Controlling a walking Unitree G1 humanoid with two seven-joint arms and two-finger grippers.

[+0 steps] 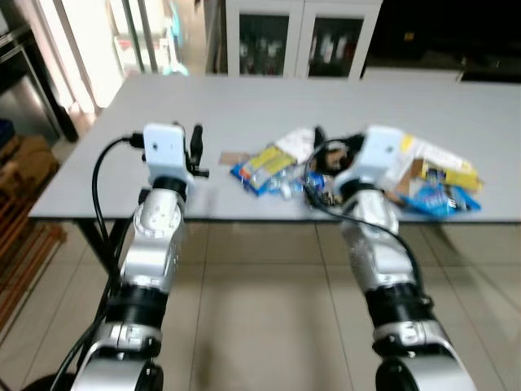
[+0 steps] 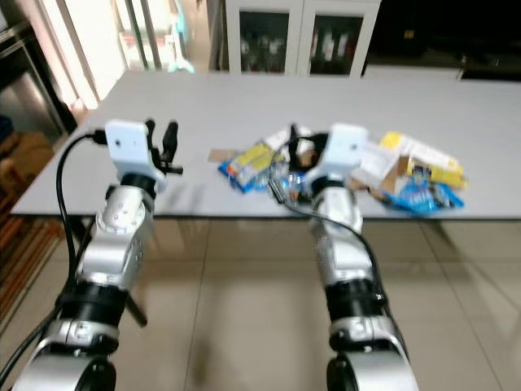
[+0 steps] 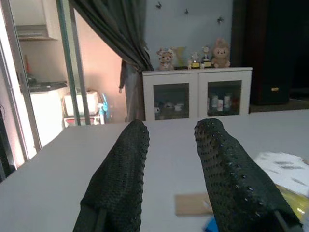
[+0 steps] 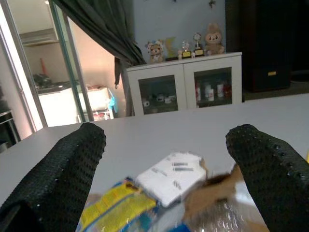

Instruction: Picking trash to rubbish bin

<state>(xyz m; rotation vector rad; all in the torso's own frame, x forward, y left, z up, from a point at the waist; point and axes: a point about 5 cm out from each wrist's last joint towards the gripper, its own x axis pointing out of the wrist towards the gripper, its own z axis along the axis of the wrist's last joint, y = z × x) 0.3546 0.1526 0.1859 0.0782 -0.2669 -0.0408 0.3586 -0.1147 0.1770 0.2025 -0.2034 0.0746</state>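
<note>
Trash lies in a loose heap near the front edge of the grey table, not yet picked up.

Going from big to small: the table fills the middle of the room, with a white glass-door cabinet behind it and tiled floor below. The heap holds blue and yellow wrappers, white paper and a scrap of brown card. The right gripper hovers high over the heap with its fingers spread wide and holding nothing; the left gripper waits beside the card, fingers parted a little, also holding nothing. I judge this the reaching step: next the right fingers must come down around one wrapper and close on it.
</note>
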